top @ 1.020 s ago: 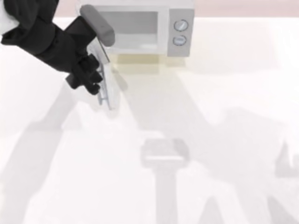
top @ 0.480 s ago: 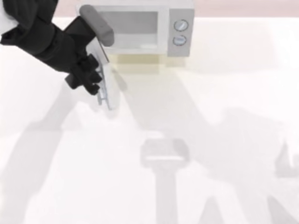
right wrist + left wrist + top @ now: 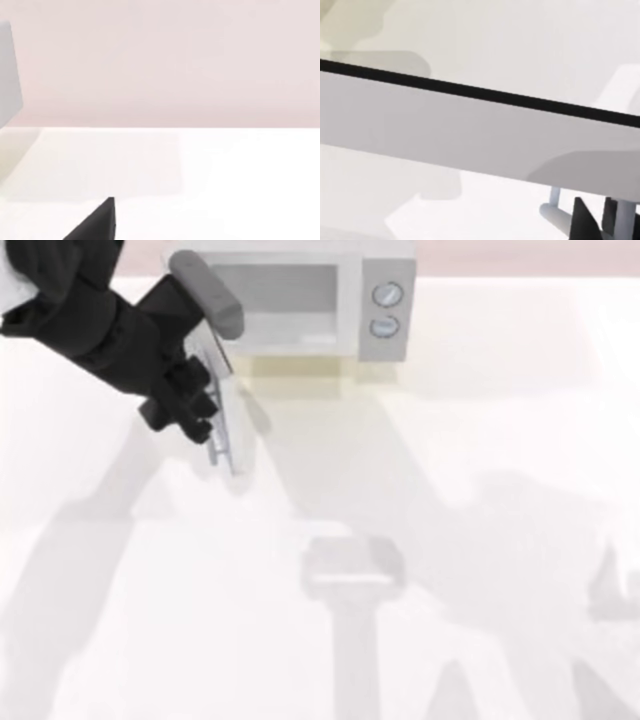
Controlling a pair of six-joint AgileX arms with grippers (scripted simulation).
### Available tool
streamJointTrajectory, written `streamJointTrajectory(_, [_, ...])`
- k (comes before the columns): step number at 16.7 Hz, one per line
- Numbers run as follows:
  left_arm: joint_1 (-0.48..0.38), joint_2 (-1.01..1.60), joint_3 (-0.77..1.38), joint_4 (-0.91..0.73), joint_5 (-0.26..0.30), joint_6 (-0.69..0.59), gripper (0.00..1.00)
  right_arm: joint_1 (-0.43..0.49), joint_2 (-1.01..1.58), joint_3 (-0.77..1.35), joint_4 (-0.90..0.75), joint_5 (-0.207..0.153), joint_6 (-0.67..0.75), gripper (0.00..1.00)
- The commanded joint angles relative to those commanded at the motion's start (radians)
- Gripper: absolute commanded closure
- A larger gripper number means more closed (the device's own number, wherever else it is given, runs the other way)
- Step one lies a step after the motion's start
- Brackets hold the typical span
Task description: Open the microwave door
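The light-grey microwave point(image 3: 349, 300) stands at the table's far edge, its cavity point(image 3: 275, 300) exposed. The microwave door point(image 3: 226, 360) is swung out toward the left and front, hinged at the oven's left side. In the left wrist view the door point(image 3: 470, 135) fills the picture as a grey band with a dark edge. My left gripper point(image 3: 200, 410) is at the door's outer face, shut on the thin bar handle point(image 3: 220, 440). Its dark fingers point(image 3: 582, 225) straddle the handle point(image 3: 554, 215). My right gripper point(image 3: 97, 225) shows only as a dark wedge over bare table and is outside the top view.
The two-knob control panel point(image 3: 386, 310) sits at the microwave's right end. A grey slab point(image 3: 7, 75) at the edge of the right wrist view looks like the oven's side. White table point(image 3: 450, 490) spreads in front, crossed by faint arm shadows.
My left gripper has edged slightly left and back with the handle, and the door has swung a touch wider. Otherwise nothing has visibly moved.
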Motion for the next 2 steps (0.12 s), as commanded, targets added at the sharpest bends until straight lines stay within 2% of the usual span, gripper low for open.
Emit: streamJointTrajectory(2, [0.000,0.000,0.000,0.000,0.000,0.000,1.00,0.000,0.000,0.000,0.000,0.000,0.000,0.00])
